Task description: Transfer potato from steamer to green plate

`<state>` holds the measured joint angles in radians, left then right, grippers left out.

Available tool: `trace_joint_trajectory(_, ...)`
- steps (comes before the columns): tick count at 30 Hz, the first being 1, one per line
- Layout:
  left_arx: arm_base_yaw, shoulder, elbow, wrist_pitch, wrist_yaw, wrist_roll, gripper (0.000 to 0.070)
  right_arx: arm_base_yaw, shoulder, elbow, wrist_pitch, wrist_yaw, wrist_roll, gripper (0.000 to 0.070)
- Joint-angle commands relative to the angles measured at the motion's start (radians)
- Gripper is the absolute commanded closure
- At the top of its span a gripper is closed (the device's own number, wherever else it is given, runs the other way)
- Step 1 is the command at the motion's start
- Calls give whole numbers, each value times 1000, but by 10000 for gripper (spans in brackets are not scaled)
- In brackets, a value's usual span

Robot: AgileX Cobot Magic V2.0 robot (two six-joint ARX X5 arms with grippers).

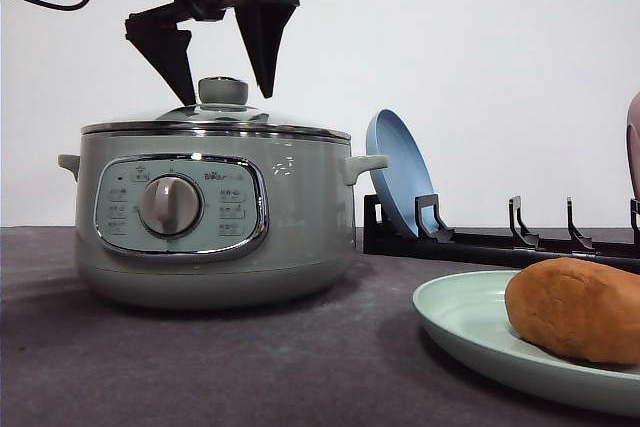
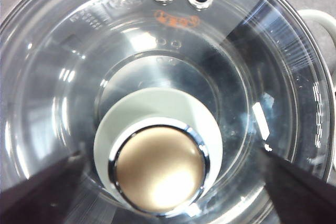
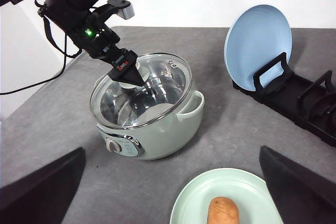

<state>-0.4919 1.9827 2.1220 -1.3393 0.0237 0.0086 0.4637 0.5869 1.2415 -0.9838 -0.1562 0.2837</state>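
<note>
My left gripper hangs directly over the pale sage-green round steamer, its two dark fingers spread wide and pointing down on either side of the green lid knob without touching it — released, holding nothing. From the left wrist view I look straight down on that knob's shiny metal cap, centred between my finger tips, which is why I judge the arm is lined up on the lid rather than on anything inside the pot. The clear glass lid sits squarely on the chrome rim, so the pot is closed; through the glass I see a bare metal interior and no food. The orange-brown oblong potato lies on the wide pale mint-green plate, near the front of the grey table and well apart from the steamer, so by my reading the transfer itself is done. My right gripper is held high and back, its dark fingers spread apart and empty, looking down over plate and pot — out of the left arm's way. The light blue round plate stands upright in the black dish rack behind, untouched.
</note>
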Motion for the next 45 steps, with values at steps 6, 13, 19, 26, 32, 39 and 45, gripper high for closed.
trace_joint_trajectory(6,-6,-142,26,-11,0,-18,0,5,6,16,10,0,-30,0)
trace_joint_trajectory(13,-6,-304,18,-23,2,-15,0,5,6,16,10,0,-60,0)
trace_joint_trajectory(19,-11,-489,-111,49,3,9,0,5,6,16,7,0,-95,0)
trace_joint_trajectory(26,-13,-798,-507,226,3,20,0,5,6,16,6,0,-129,0)
trace_joint_trajectory(32,-13,-1102,-909,433,3,18,0,5,6,16,3,0,-144,0)
trace_joint_trajectory(39,-13,-1317,-1143,551,3,-79,0,5,6,15,-81,0,-198,0)
trace_joint_trajectory(45,-13,-1364,-1152,577,3,-93,0,5,6,14,-99,0,-197,0)
